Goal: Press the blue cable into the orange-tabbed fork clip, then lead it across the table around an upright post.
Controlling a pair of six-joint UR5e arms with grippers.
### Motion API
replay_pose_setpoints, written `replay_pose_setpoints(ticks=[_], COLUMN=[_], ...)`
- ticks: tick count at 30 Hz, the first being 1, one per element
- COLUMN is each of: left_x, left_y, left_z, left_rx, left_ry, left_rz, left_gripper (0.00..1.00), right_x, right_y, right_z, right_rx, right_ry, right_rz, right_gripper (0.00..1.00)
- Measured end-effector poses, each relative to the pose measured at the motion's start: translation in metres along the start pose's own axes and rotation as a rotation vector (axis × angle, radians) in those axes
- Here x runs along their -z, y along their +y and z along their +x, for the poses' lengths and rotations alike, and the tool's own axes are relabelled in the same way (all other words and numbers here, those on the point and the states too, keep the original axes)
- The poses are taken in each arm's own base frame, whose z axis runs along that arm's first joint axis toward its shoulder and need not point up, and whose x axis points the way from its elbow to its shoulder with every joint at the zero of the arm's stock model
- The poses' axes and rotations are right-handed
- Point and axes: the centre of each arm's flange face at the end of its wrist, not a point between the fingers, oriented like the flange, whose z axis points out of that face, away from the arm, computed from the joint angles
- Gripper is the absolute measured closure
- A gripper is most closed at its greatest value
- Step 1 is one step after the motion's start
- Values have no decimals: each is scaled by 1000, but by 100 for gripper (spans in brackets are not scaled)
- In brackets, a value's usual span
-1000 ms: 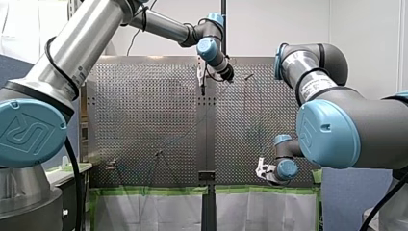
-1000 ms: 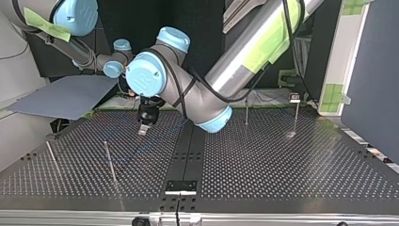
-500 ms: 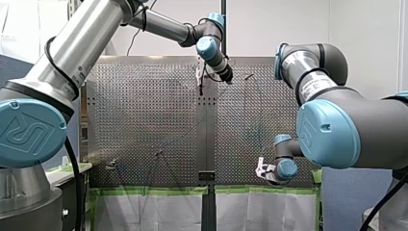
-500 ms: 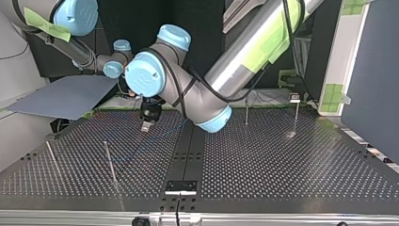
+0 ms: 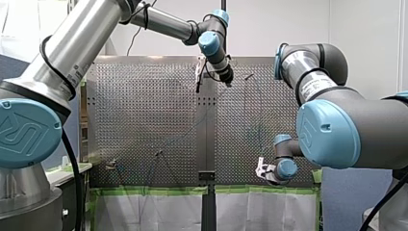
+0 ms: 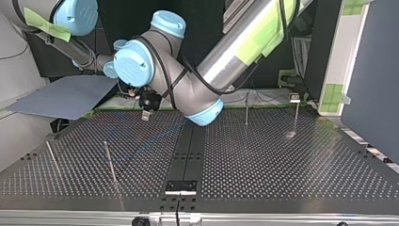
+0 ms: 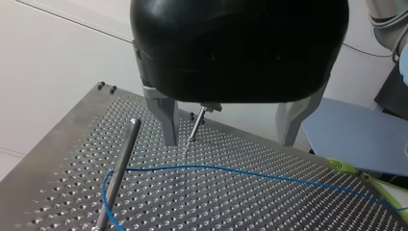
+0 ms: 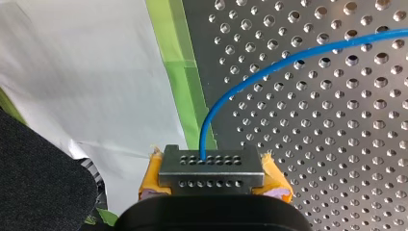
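One mark is made out in the front view: an embossed emblem, a stylised "UR" in a rounded square, is borne by the blue joint cap (image 5: 26,134) at the base of the left arm (image 5: 77,48). A small white label (image 5: 78,75) is fixed to that arm's silver tube, and a second label (image 5: 315,85) to the silver band of the right arm (image 5: 337,125); their print is too small to be read. Nothing else legible is found in the top or wrist views.

Robotics lab, my left arm (image 5: 72,53) and right arm (image 5: 346,130) at perforated table (image 5: 144,115), green tape (image 5: 154,190), white wall (image 5: 279,24)
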Motion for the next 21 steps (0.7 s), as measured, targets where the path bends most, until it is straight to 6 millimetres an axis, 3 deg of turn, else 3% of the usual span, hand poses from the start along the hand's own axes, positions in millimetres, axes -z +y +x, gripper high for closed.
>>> replay_pose_setpoints(ticks=[9,21], left_x=[26,43], left_y=[6,17], left_z=[-30,-40], left_rx=[16,22], left_ry=[-55,-66], left_rz=[-26,-49], left_gripper=[0,0], right_x=[0,-1], right_y=[0,4], right_z=[1,1], right_rx=[0,-3], right_ry=[1,1], right_rz=[-1,-4], right_gripper=[100,100])
